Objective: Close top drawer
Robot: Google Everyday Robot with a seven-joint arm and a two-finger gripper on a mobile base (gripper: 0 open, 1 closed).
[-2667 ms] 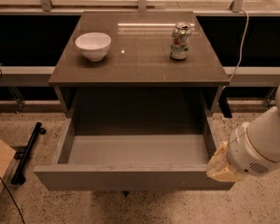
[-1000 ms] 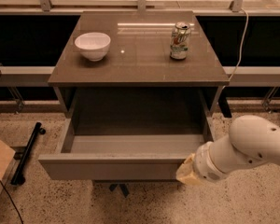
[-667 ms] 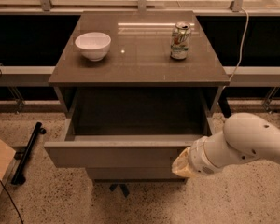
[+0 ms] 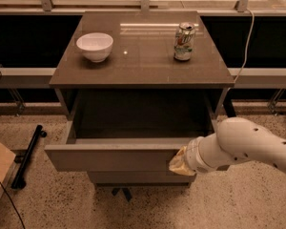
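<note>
Top drawer (image 4: 114, 157), wide and grey-brown with a flat handle-less front, stood partly out of the brown cabinet (image 4: 143, 66), with the gripper (image 4: 180, 163) at its panel.

The top drawer's front panel ran parallel to the cabinet's front edge, out beyond it, with the lighter inside showing between the two. The tan-tipped gripper on the white rounded arm (image 4: 248, 147) sat against the panel's outer face, on the side away from the cabinet and toward the end below the cabinet corner bearing the green soda can (image 4: 184, 42), not the end below the white bowl (image 4: 95, 46). Whether the gripper was wide or narrow could not be told. The cabinet lay straight beyond the panel from the gripper, so the push likely ran that way; being off-centre, it could skew the drawer.
</note>
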